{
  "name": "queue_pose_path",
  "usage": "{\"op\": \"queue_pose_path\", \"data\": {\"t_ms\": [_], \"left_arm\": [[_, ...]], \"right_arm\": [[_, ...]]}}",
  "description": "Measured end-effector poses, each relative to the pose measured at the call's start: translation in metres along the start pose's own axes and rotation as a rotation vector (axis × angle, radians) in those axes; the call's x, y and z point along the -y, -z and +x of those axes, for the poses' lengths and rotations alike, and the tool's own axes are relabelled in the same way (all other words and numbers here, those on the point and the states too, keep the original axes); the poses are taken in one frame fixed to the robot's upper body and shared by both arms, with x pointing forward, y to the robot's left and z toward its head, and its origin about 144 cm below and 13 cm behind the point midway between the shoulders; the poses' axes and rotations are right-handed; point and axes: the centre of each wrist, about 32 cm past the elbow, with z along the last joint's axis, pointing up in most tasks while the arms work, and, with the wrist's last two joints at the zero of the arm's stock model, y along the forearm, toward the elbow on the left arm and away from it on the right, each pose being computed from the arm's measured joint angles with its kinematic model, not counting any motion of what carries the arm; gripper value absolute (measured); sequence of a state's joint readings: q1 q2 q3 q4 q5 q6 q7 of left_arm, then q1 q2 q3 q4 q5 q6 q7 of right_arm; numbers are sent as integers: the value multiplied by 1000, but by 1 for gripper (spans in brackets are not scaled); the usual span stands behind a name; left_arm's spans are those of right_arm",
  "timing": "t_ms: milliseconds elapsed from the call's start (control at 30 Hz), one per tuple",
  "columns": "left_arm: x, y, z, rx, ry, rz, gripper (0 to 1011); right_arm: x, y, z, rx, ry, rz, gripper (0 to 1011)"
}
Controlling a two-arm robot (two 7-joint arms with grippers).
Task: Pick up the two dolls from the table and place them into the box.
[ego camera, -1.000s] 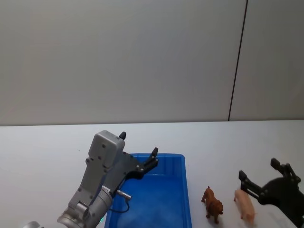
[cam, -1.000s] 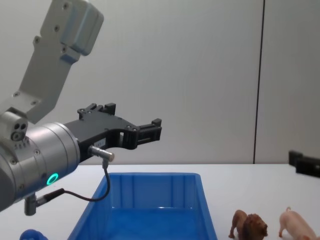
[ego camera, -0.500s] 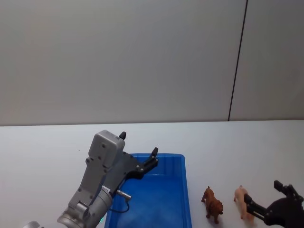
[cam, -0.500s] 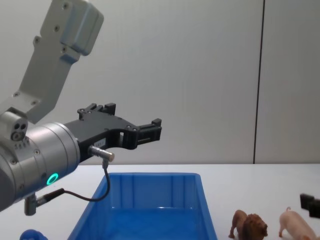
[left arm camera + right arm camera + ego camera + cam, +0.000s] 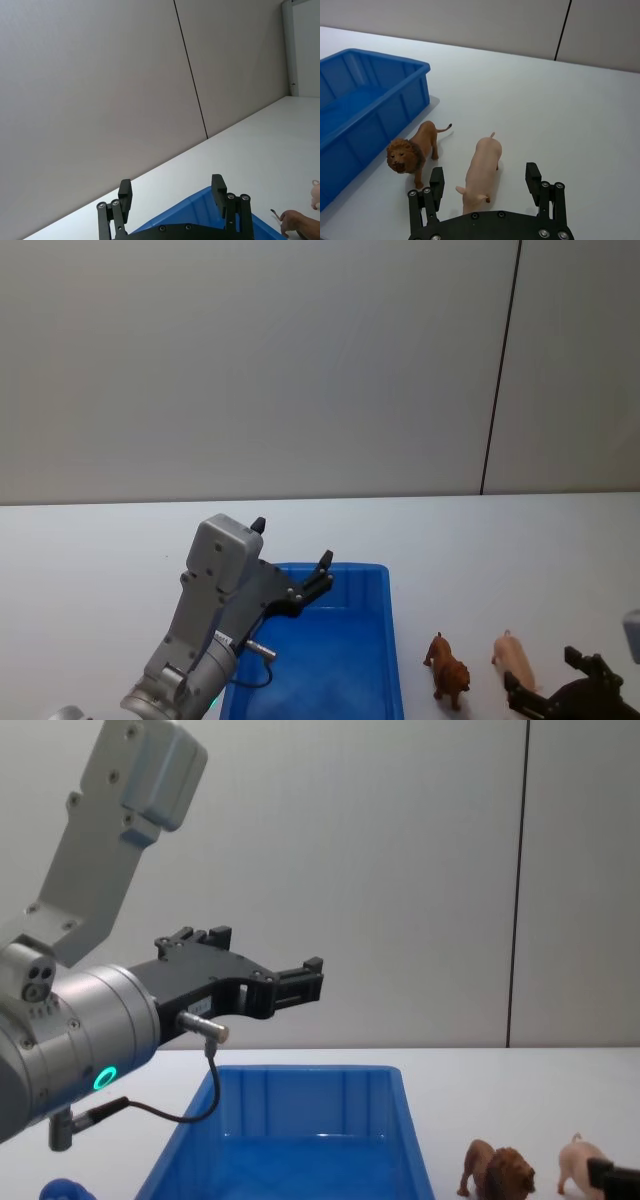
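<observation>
My worry: the right tool [image 5: 485, 181], wide open and empty, is lined up on the pale pink plastic pig [image 5: 482, 165], but one finger sits near the brown shaggy-maned toy lion [image 5: 415, 148], so closing could tip it over. Both stand on the white counter [image 5: 570, 110] just right of the bright blue ribbed plastic bin [image 5: 380, 59]. The left tool [image 5: 171, 186] hangs open and empty above it.

The right gripper [image 5: 545, 680] slides down to the bottom right corner of the head view, so more of it covers the pig [image 5: 512, 660]. In the chest view it drops from halfway up the right edge to the bottom right corner.
</observation>
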State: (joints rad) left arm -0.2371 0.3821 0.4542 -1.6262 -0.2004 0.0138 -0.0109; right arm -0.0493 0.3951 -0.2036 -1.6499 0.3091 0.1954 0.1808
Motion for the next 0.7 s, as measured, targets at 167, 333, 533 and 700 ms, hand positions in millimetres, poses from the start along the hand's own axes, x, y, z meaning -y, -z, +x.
{"op": "queue_pose_path", "data": {"t_ms": [167, 333, 533, 700], "left_arm": [[0, 0, 0, 0, 0, 0, 1001], [0, 0, 0, 0, 0, 0, 1001], [0, 0, 0, 0, 0, 0, 1001], [0, 0, 0, 0, 0, 0, 1001]], "right_arm": [[-6, 4, -1, -11, -1, -23, 1001], [-14, 9, -3, -23, -3, -53, 1001], [-19, 12, -5, -34, -5, -67, 935], [-23, 15, -5, -40, -8, -72, 822]]}}
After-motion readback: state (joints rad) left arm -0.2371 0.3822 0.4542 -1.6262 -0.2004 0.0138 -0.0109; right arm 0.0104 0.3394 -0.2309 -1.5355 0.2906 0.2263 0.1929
